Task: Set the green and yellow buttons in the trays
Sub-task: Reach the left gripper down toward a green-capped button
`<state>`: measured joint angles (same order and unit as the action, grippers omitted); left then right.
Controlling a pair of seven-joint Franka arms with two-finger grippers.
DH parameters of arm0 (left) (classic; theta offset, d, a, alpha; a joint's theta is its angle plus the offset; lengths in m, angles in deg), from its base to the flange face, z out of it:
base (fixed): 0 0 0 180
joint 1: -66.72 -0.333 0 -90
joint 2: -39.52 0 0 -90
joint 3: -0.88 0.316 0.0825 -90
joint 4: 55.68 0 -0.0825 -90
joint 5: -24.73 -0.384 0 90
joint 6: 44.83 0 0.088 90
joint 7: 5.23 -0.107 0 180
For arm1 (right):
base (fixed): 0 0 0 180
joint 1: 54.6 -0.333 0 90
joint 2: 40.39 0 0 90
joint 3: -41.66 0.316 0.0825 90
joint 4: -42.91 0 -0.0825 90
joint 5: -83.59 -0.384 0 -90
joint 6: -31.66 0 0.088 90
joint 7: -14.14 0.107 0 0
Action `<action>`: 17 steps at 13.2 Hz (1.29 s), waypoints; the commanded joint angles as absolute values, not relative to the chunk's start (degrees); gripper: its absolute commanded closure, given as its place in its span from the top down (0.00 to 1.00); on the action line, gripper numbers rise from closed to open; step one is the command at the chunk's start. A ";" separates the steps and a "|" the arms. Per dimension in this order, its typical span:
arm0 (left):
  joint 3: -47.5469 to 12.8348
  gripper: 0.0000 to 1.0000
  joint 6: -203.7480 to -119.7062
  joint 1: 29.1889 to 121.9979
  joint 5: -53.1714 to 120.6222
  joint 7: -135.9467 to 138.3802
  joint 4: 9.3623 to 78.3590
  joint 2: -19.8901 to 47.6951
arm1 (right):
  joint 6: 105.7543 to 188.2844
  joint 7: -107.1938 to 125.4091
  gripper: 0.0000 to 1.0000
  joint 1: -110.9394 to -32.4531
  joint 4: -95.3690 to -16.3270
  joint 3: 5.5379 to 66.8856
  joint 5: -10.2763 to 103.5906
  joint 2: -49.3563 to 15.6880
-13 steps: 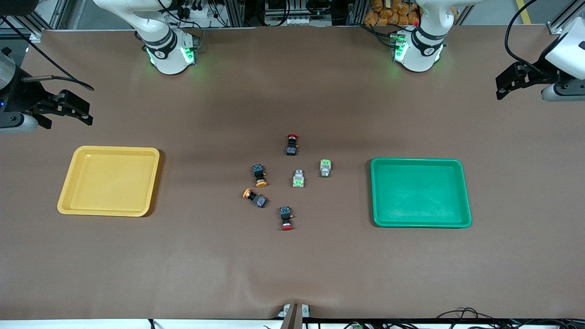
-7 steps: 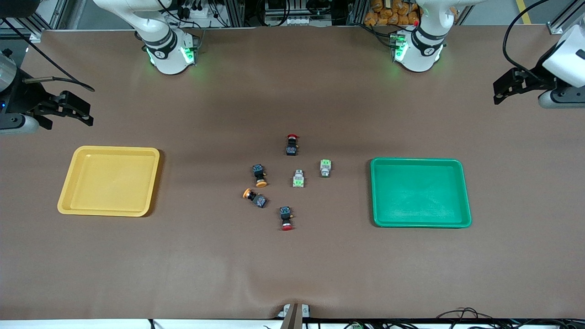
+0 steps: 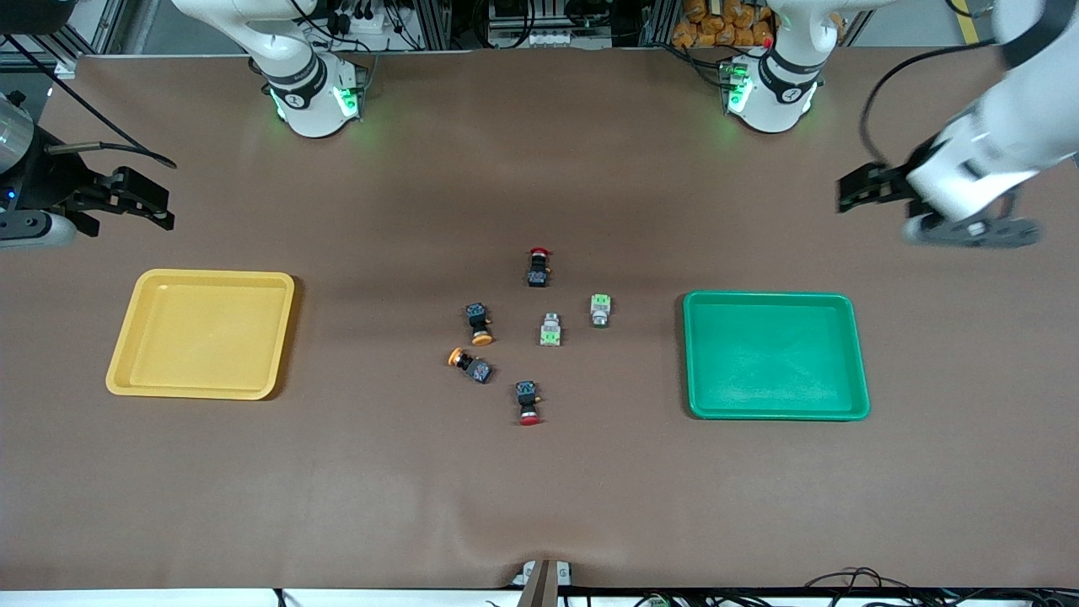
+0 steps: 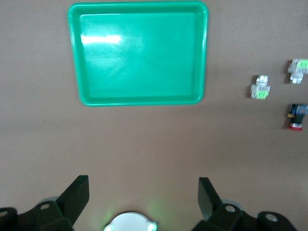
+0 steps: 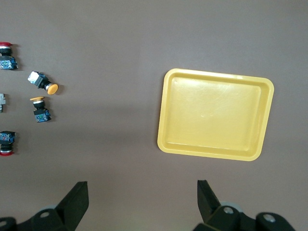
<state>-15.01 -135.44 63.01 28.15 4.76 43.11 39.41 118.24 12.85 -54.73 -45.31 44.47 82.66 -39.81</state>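
Note:
Two green buttons and two yellow buttons lie on the mat mid-table, between the yellow tray and the green tray. Both trays are bare. My left gripper hangs open and holds nothing, over the mat just outside the green tray; the green buttons show off to one side. My right gripper is open over the mat by the yellow tray, with the yellow buttons apart from it.
Two red-capped black switches lie among the buttons, one farther from the front camera and one nearer. The arm bases stand along the table's back edge. Brown mat surrounds the trays.
The left arm has swung in from the table's end toward the green tray, blurred with motion. The right gripper has barely shifted. Buttons and trays have not moved.

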 commanded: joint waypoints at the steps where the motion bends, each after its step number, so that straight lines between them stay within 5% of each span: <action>1: -20.11 1.00 -144.89 63.20 28.69 13.63 50.56 39.00 | 117.71 13.44 1.00 -54.86 -45.07 44.39 82.80 -39.86; 5: -26.52 1.00 -157.57 65.47 27.91 31.25 54.72 33.13 | 117.62 13.44 1.00 -54.86 -45.59 44.38 82.80 -39.77; 13: -26.89 1.00 -178.39 74.97 18.67 41.70 53.40 13.00 | 117.36 13.44 1.00 -55.04 -45.86 44.30 82.80 -39.16; 17: -26.89 1.00 -179.83 77.52 12.61 41.96 49.71 5.96 | 117.53 15.36 1.00 -55.39 -45.77 44.39 82.80 -37.75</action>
